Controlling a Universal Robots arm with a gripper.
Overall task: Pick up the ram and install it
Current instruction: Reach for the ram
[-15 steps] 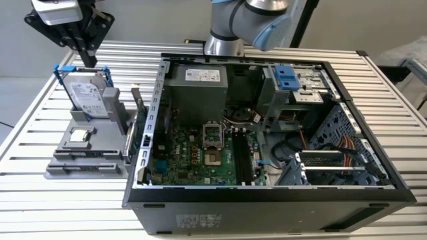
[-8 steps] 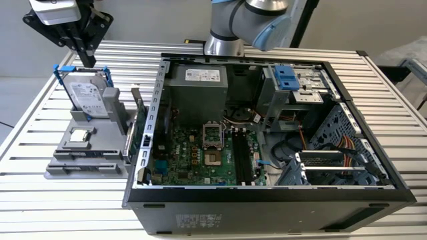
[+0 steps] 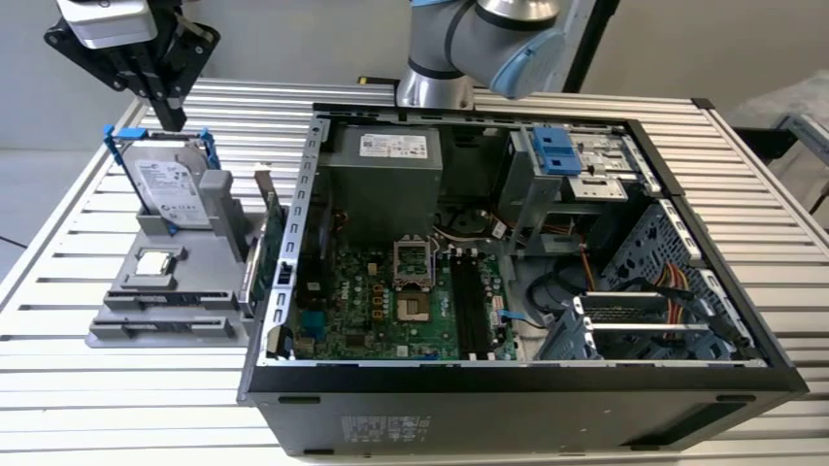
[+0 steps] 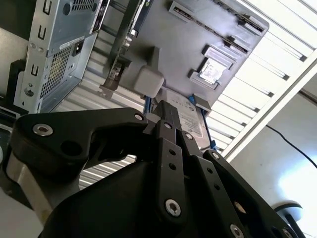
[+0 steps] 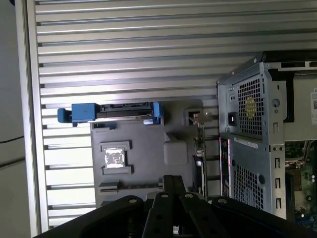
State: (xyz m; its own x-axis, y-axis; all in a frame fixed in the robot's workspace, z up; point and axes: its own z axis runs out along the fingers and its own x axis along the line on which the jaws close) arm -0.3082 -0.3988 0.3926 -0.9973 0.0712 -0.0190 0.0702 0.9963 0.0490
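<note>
— So, where is the ram (image 4: 223, 15)?
— As best I can tell, it is the thin long strip in the end slot of the gray holder (image 3: 143, 335), past the processor (image 3: 155, 262). I can't be certain of it.
— And the gripper (image 3: 170, 116)?
— Its fingers are pressed together with nothing between them. It hangs over the upright hard drive (image 3: 175, 189) at the holder's other end, well apart from that strip.
— The computer case (image 3: 518, 408)?
— Open, just beside the holder on the exterior view's right, with long black slots (image 3: 467, 306) showing on its board.
</note>
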